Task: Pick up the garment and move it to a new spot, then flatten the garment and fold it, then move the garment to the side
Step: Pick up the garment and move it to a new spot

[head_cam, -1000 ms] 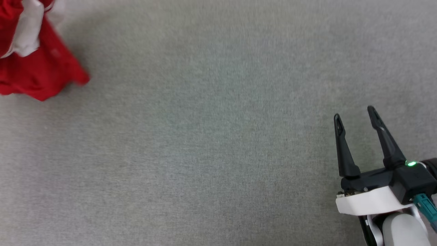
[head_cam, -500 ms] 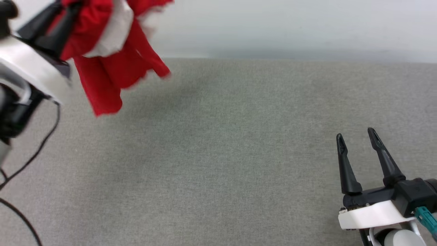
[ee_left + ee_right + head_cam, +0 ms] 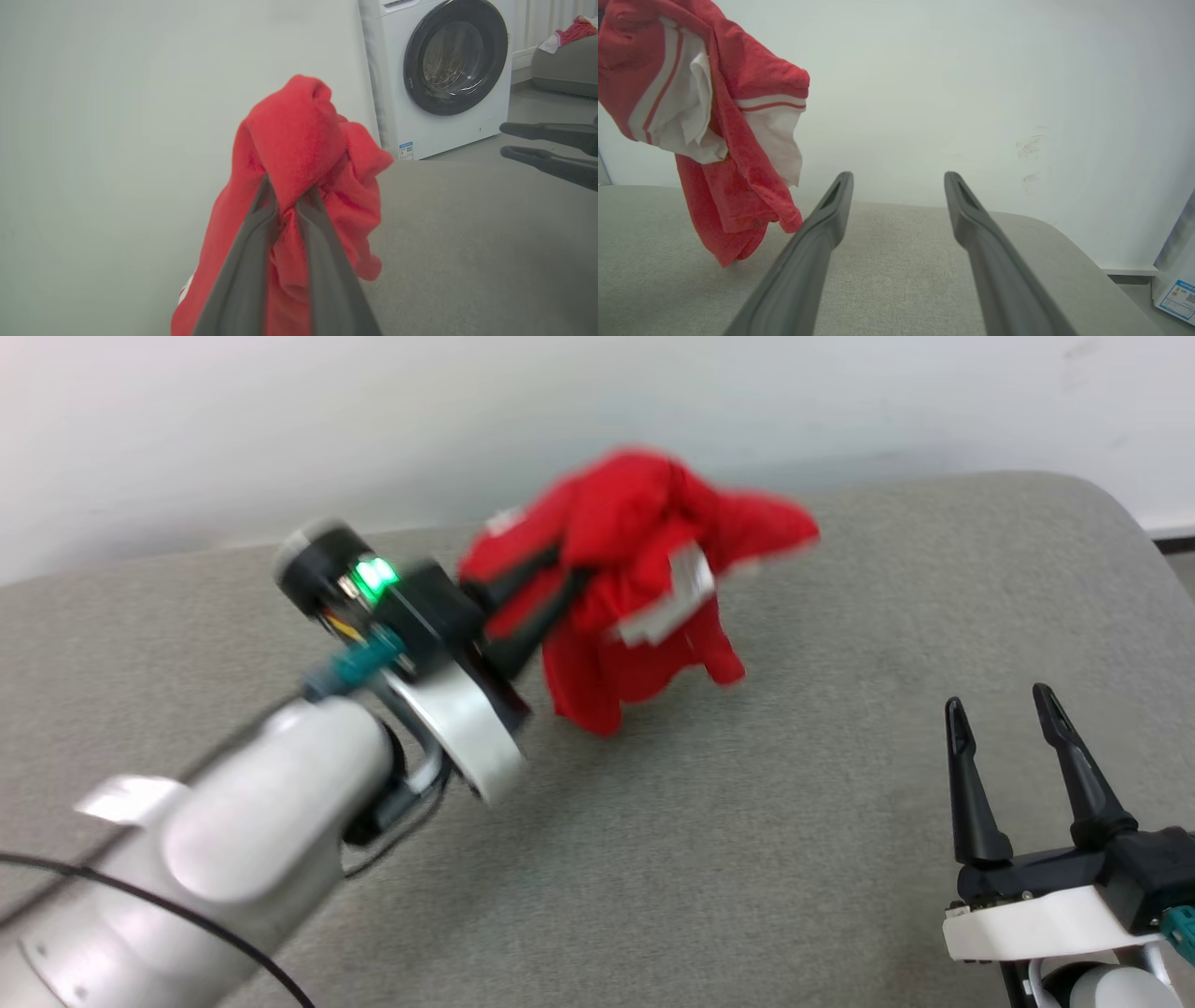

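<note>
One bunched garment, clenched in the left pincer and draped over its tips, is being swung nearer the spread, empty right pincer than a second ago, hem perhaps brushing the grey cushion, so relocation is being carried out.

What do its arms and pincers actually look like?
The left pincer and right pincer have two long dark fingers on a black block with white plate and teal plug. Its left forearm is pale, with a green light and black cable.
</note>
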`<state>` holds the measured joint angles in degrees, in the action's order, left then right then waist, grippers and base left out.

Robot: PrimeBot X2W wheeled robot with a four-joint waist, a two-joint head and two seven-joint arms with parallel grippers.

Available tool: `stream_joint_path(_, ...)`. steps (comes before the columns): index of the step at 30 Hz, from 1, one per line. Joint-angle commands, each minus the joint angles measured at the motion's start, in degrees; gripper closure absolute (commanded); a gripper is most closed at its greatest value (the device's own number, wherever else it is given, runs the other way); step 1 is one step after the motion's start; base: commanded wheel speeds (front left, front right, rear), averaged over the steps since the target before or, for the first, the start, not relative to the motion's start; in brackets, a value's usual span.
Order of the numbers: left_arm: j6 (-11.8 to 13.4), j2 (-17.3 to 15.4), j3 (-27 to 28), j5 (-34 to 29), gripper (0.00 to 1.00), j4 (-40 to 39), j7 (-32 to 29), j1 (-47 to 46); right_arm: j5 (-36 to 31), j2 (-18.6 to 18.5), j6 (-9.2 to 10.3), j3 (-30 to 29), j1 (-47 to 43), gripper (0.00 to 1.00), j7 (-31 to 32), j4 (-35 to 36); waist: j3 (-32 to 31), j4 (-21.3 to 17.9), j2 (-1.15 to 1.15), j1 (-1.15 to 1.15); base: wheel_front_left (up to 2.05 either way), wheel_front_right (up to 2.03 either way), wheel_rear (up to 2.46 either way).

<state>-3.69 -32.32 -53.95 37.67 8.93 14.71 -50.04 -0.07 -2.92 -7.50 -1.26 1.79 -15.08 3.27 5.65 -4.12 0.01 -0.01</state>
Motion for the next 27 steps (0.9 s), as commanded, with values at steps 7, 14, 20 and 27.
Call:
stream_joint_path(7, -2.7, 2.9, -10.1, -5.5, 0.90, 5.0, 0.5, 7.6, -0.1, 0.1, 0.02, -0.5, -0.6, 0.00, -0.1, 1.0, 2.7, -3.7, -0.01, 0.01, 0.00, 0.00, 0.00)
stream_joint_path(14, -3.6, 6.3, -15.9, -7.2, 0.00, 8.3, 0.6, 11.0, -0.4, 0.1, 0.03, -1.4, -0.6, 0.00, -0.1, 0.4, 2.5, -2.5, -0.01, 0.01, 0.00, 0.00, 0.00)
stream_joint_path(20, -3.4, 6.5, -10.2, -6.8, 0.00, 5.9, 0.6, 13.9, -0.5, 0.1, 0.02, -1.3, -1.4, 0.00, -0.1, -0.2, -0.2, 0.5, -0.01, 0.01, 0.00, 0.00, 0.00)
stream_joint_path(27, 0.5, 4.9, 3.7, -5.0, 0.00, 1.5, 0.5, 20.0, -0.7, 0.1, 0.02, -1.7, -2.9, 0.00, -0.1, -0.7, -3.7, 4.9, -0.01, 0.01, 0.00, 0.00, 0.00)
